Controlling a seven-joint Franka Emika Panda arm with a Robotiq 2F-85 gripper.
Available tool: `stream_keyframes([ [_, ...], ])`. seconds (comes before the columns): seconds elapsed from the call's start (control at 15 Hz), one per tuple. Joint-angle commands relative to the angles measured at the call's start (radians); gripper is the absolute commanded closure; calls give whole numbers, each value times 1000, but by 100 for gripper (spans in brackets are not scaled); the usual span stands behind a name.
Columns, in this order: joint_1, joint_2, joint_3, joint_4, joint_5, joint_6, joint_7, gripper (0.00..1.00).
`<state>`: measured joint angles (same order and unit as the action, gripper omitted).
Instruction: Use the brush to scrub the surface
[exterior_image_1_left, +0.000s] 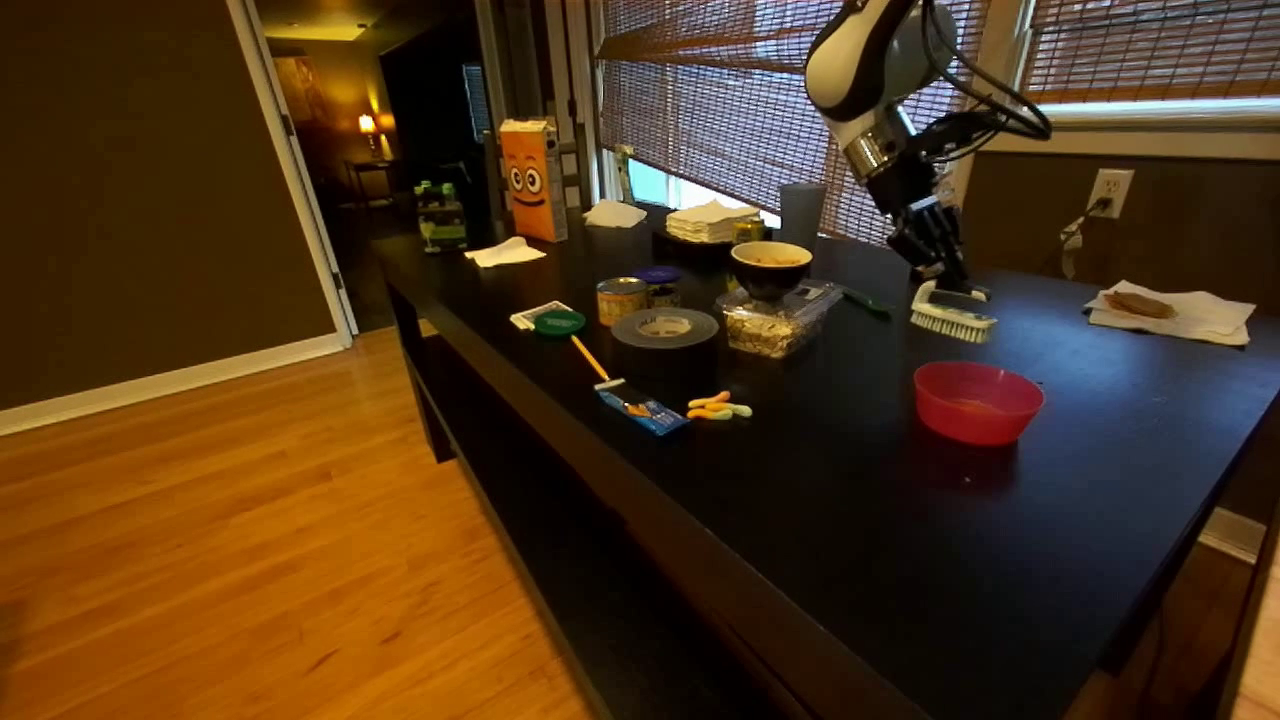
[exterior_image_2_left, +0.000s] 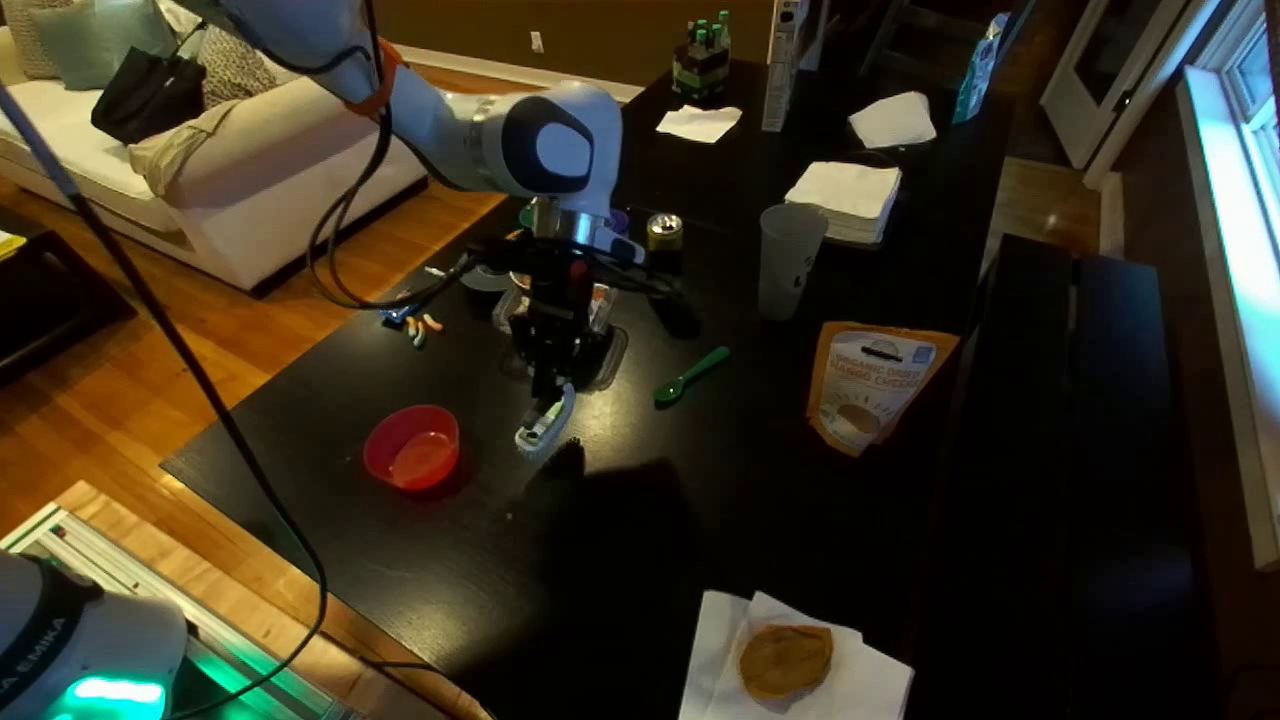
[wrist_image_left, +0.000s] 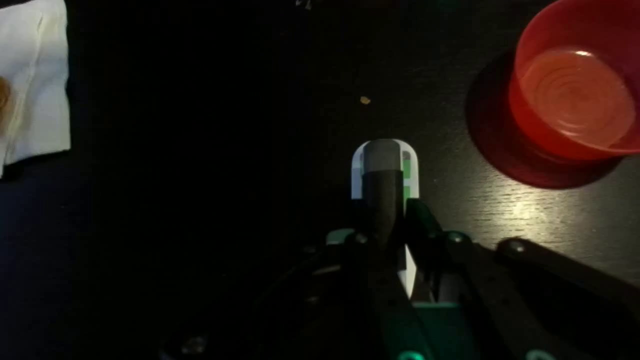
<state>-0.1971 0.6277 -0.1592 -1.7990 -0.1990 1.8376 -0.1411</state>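
The pale whitish-green brush (exterior_image_1_left: 952, 323) is held bristles down below my gripper (exterior_image_1_left: 948, 282). It also shows in an exterior view (exterior_image_2_left: 546, 428) and in the wrist view (wrist_image_left: 412, 175). My gripper (exterior_image_2_left: 550, 392) is shut on the brush's handle, with its dark fingers (wrist_image_left: 386, 215) on either side in the wrist view. The brush is a little above the glossy black tabletop (exterior_image_1_left: 850, 520), with its shadow apart from it. A small crumb (wrist_image_left: 365, 100) lies on the tabletop ahead of the brush in the wrist view. The gripped part of the handle is mostly hidden.
A red bowl (exterior_image_1_left: 978, 402) stands close to the brush. A napkin with a brown round item (exterior_image_2_left: 786, 662), a green spoon (exterior_image_2_left: 692, 376), a clear food box (exterior_image_1_left: 775, 325) with a black bowl (exterior_image_1_left: 770, 268) on it, a cup (exterior_image_2_left: 790, 260) and a pouch (exterior_image_2_left: 875, 385) are around.
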Motion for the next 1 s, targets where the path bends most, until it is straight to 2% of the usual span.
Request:
stream_keyframes([
  [0.0,-20,-141,14,-22,70,-103,-9,94],
  [0.27,-12,-160,20,57,155,-179,43,94],
  [0.53,4,-112,23,123,215,-82,158,94],
  [0.73,28,-59,5,162,180,12,279,94],
  [0.93,40,-14,-17,195,150,54,357,94],
])
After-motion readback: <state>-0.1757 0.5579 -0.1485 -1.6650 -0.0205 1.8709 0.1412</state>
